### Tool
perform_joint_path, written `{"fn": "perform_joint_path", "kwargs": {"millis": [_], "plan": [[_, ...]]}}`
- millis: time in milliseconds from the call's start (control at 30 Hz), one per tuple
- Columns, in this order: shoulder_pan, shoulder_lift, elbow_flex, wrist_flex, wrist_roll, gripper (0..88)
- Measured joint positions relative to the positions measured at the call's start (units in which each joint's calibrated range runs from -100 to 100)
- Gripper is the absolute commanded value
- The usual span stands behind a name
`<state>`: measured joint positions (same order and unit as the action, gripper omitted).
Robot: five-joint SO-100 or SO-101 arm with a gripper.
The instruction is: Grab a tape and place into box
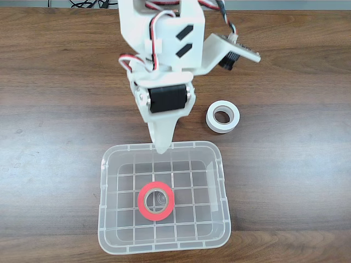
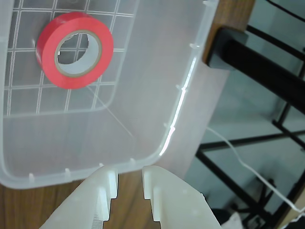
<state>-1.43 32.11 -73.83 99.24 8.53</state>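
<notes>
Already tape (image 1: 156, 200) lies flat on box (image 1: 107, 164) floor, near centre. Gripper (image 2: 126, 183) empty, jaws a narrow gap apart, above box rim. Lift straight up, avoid clipping rim.

Red tape (image 1: 156, 200) with a greyish-tan inner core; clear translucent box (image 1: 219, 181) with a white grid pattern on its bottom. White tape roll (image 1: 223, 117) on a dark brown wood-grain tabletop (image 1: 60, 109). White end effector (image 2: 126, 183); white arm body (image 1: 162, 33) bearing black stripes and a black motor block (image 1: 167, 98).
</notes>
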Motion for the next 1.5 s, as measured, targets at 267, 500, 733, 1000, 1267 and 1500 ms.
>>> {"fn": "perform_joint_path", "kwargs": {"millis": [267, 500, 733, 1000, 1267, 1500], "plan": [[-0.45, -22.44, 24.01, 0.0, -1.15, 1.4], [-2.25, -42.28, 49.1, 0.0, -2.5, 1.3], [-5.26, -62.79, 75.72, -3.31, -3.97, 1.1], [-5.71, -79.45, 114.17, -19.58, -5.11, 1.0], [-4.96, -94.18, 142.06, -29.66, -6.73, 1.4], [-4.51, -107.07, 150.45, -30.59, -7.04, 1.4]]}}
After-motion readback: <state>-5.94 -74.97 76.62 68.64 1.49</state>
